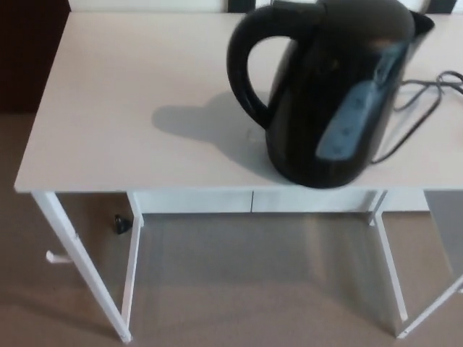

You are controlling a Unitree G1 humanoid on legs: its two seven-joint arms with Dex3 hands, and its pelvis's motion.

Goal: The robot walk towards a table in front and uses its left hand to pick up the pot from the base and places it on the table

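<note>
A black electric kettle, the pot (336,87), stands upright on the white table (123,123), right of the middle and close to the front edge. Its loop handle (246,69) points to the left and its spout to the upper right. A blue-tinted water window runs down its side. The base under it is hidden by the kettle's body. A black cord (423,97) trails from behind it to the right. Neither of my hands shows in the head view.
The table stands on thin white legs (87,267) over a beige carpet. A small black object (121,224) lies on the floor under the table's left side. A dark panel fills the far left corner.
</note>
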